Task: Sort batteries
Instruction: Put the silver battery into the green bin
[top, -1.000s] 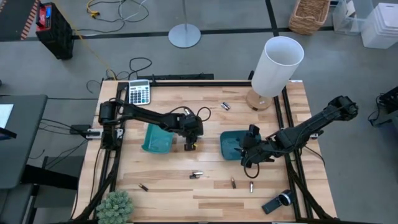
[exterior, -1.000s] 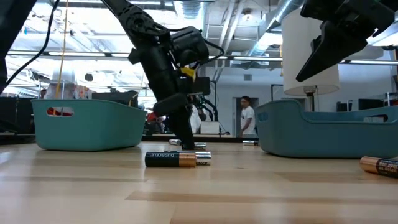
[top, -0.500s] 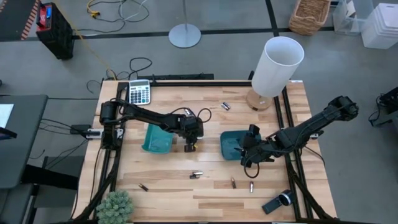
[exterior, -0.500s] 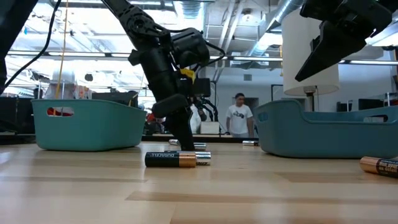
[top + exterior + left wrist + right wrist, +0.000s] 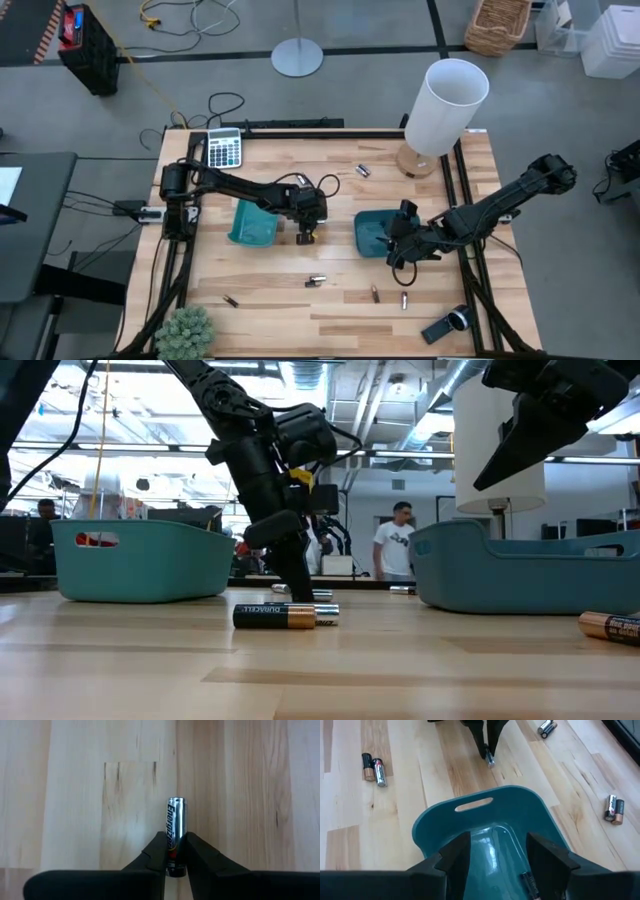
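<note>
Left end effector [image 5: 306, 236] at surface [image 5: 270, 300] centre, just at 3 o'clock of left tray [image 5: 252, 224], fingers clamped on silver battery [image 5: 175, 834] near its rear end only.

Risk: short grip, smooth round cell; could pivot or slip out on lift, roll off across surface.

Right end effector [image 5: 494, 851] spread open, empty, over right tray [image 5: 485, 827]; one dark cell [image 5: 531, 886] already inside. Sweep toward centre could clip tray rim.

Loose cells [image 5: 316, 281] at 6 o'clock unsorted.
</note>
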You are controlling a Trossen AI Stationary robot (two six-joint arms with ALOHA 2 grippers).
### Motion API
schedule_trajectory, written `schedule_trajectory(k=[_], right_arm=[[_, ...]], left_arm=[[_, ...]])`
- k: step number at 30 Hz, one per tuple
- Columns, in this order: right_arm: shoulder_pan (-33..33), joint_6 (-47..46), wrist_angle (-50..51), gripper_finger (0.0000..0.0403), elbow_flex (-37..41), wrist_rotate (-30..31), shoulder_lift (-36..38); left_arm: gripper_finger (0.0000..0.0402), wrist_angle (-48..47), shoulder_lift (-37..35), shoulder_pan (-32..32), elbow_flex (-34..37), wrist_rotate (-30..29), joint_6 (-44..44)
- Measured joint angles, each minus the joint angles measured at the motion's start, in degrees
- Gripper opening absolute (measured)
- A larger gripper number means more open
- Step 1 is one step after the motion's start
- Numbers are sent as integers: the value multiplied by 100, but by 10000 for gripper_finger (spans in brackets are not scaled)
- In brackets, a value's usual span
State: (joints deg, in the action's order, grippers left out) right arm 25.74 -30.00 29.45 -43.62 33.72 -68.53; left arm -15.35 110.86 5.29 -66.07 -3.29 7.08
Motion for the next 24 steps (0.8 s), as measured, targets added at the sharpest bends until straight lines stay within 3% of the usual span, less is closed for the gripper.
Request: schedule_trajectory(k=[17,24], right_arm=[[17,106,-221,207,2,393,0],[17,245,-408,207,0,395,0]], left_arm=[[41,440,-1157,-402,9,154,169],[41,948,-2538,-606,722,-48,-59]])
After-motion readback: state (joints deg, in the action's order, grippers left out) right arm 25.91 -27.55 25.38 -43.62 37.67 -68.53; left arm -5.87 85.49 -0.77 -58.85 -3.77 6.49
